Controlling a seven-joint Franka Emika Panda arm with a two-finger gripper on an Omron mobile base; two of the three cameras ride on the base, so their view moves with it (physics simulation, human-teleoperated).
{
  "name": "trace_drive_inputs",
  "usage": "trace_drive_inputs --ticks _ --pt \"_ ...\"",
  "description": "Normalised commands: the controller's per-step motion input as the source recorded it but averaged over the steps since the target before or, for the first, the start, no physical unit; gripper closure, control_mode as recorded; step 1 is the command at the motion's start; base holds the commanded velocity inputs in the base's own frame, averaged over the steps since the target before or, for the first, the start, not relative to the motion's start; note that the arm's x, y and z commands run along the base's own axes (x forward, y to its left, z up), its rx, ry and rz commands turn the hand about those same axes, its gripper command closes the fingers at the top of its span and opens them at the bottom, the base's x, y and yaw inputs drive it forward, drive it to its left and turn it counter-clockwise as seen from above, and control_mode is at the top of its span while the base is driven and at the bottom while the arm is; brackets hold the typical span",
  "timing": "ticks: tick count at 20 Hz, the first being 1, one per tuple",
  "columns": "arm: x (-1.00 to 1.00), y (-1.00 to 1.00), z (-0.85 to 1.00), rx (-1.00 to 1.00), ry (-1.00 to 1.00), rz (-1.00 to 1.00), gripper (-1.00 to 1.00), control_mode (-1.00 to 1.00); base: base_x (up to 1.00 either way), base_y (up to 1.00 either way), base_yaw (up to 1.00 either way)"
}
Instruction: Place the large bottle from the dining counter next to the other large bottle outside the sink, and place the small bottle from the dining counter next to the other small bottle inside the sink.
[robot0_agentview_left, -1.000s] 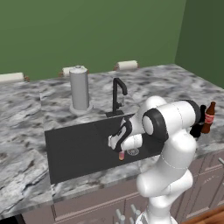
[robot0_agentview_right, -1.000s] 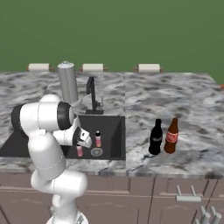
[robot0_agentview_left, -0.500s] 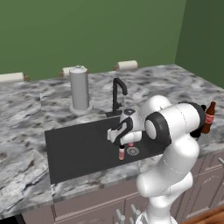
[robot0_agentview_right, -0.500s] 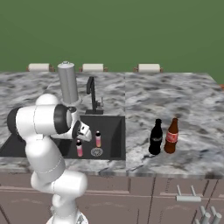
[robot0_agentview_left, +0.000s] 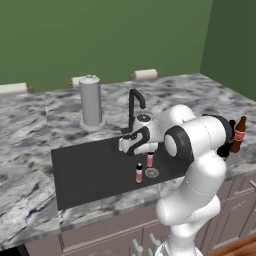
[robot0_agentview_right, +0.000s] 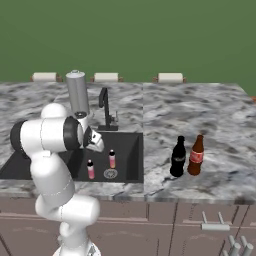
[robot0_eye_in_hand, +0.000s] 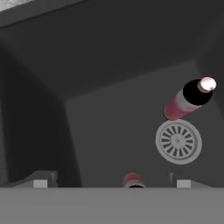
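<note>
two small dark finger tips of the white arm's gripper (robot0_eye_in_hand: 111, 183) stand wide apart at the bottom of the hand view, with nothing clamped between them. just past the gap between them shows the lower part of a tiny pinkish-red bottle (robot0_eye_in_hand: 133, 180), free of either tip. in the left base view the gripper (robot0_agentview_left: 131, 144) hangs above the sink floor, with that small bottle (robot0_agentview_left: 139, 173) standing upright below it, pinkish-red low down, pale above, dark at the cap.

a second tiny pinkish-red bottle with a pale top (robot0_agentview_left: 149, 159) stands upright near the first, a little farther toward the faucet. in the hand view this other small bottle (robot0_eye_in_hand: 189, 99) shows a dark band under a pale round cap. the round ribbed metal drain (robot0_eye_in_hand: 178, 141) lies on the basin floor between the two bottles and slightly to one side.

the dark grey rectangular sink (robot0_agentview_left: 85, 170) is set in a grey-and-white marbled stone counter (robot0_agentview_right: 210, 117). a black curved faucet (robot0_agentview_left: 135, 105) rises at its back edge, and a tall grey cylinder (robot0_agentview_left: 91, 101) stands on the counter beside it.

outside the sink, in the right base view, a tall brown glass bottle with a red label (robot0_agentview_right: 196, 155) stands upright just beside a tall all-dark bottle with a slim neck (robot0_agentview_right: 178, 157), close but whether touching is unclear.
</note>
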Motion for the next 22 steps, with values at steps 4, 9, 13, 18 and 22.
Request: trace_drive_inputs --ticks 4,9,13,18,22 --pt "0.00 0.17 0.30 0.00 -0.03 0.00 -1.00 -1.00 0.00 0.00 0.00" --pt "0.00 0.03 0.56 0.00 -0.08 0.00 -1.00 -1.00 0.00 0.00 0.00" --pt "0.00 0.00 0.52 0.00 -0.09 0.00 -1.00 -1.00 0.00 0.00 0.00" --pt "0.00 0.12 0.29 0.00 -0.01 0.00 -1.00 -1.00 0.00 0.00 0.00" --pt "0.00 0.17 0.36 0.00 0.00 0.00 -1.00 -1.00 0.00 0.00 0.00"
